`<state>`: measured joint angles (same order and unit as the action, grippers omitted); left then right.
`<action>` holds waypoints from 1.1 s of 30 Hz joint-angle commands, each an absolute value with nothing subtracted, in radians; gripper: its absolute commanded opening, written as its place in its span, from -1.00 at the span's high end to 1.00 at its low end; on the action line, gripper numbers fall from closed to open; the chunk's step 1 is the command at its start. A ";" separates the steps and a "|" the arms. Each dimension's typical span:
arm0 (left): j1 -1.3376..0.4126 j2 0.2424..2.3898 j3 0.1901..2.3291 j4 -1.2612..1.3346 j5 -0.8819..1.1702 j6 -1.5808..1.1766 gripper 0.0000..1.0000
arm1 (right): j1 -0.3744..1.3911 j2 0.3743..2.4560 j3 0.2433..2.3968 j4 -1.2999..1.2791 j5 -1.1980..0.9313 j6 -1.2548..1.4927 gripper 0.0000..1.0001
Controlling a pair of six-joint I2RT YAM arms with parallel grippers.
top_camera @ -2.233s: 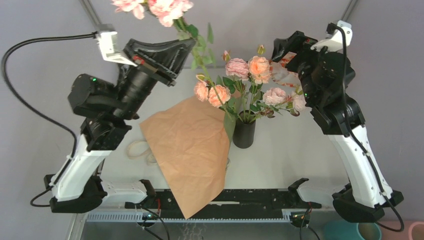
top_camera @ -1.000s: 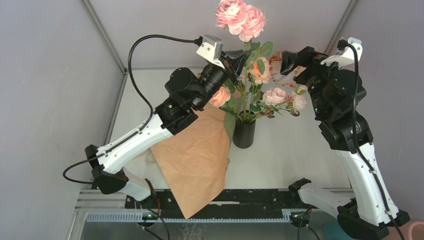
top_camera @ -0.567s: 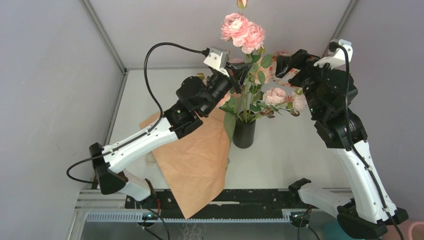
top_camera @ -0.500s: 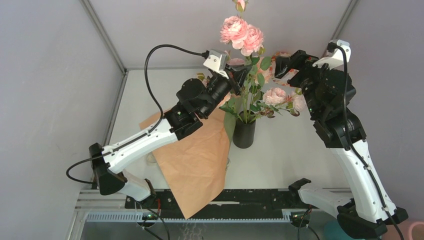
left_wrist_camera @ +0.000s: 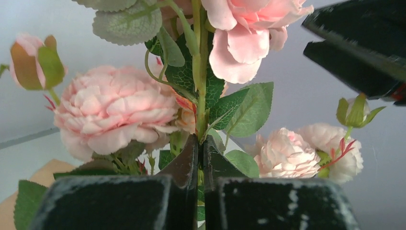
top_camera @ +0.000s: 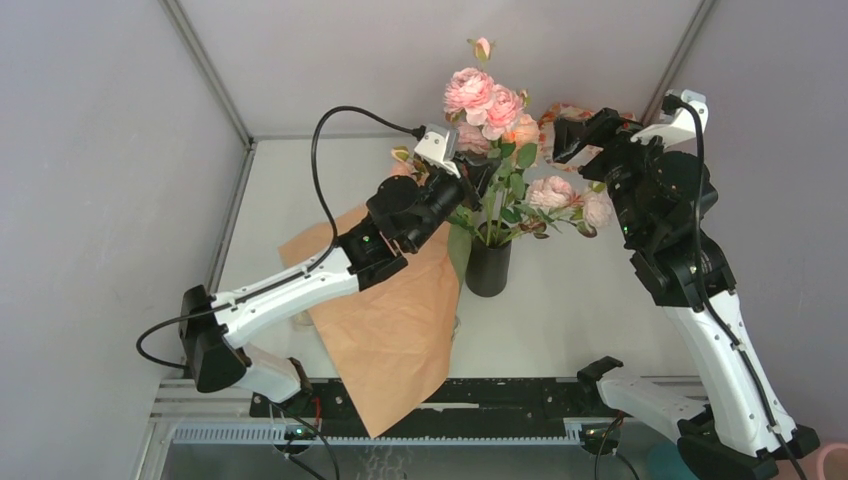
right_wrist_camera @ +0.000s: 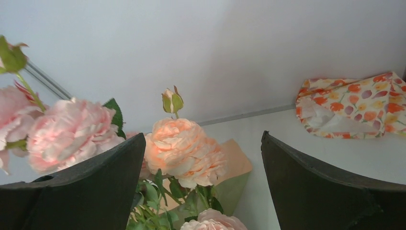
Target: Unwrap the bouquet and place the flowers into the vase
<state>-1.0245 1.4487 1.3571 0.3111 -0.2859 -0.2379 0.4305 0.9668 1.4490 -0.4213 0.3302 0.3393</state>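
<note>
The black vase (top_camera: 488,268) stands mid-table with several pink and peach roses (top_camera: 550,192) in it. My left gripper (top_camera: 478,172) is above the vase, shut on the green stem (left_wrist_camera: 201,72) of a rose spray whose pink blooms (top_camera: 483,95) stand over the others. In the left wrist view the jaws (left_wrist_camera: 200,143) pinch that stem, with a pink rose (left_wrist_camera: 112,112) to the left. The right gripper (top_camera: 575,125) hangs open beside the flowers, holding nothing. In its own view the right gripper (right_wrist_camera: 203,136) frames a peach rose (right_wrist_camera: 184,151). The brown and green paper wrap (top_camera: 385,310) lies flat, left of the vase.
An orange-and-white patterned cloth (right_wrist_camera: 352,105) lies at the table's back right, partly behind the right gripper in the top view. A teal cylinder (top_camera: 665,462) and a pink one (top_camera: 832,460) show at the bottom right corner. Grey walls close in the table.
My left gripper has come down and nearer the vase with the rose stem, so its blooms sit lower among the others. The right gripper has hardly shifted.
</note>
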 commanded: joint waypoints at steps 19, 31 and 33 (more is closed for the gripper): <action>-1.049 1.398 1.241 0.344 -0.298 -0.307 0.67 | 0.421 0.956 1.454 -0.380 0.316 0.352 -0.99; -1.054 1.364 1.175 0.337 -0.312 -0.326 0.33 | 0.420 0.938 1.429 -0.370 0.307 0.359 -0.99; -1.055 1.355 1.169 0.335 -0.314 -0.330 0.30 | 0.421 0.933 1.423 -0.366 0.304 0.364 -0.99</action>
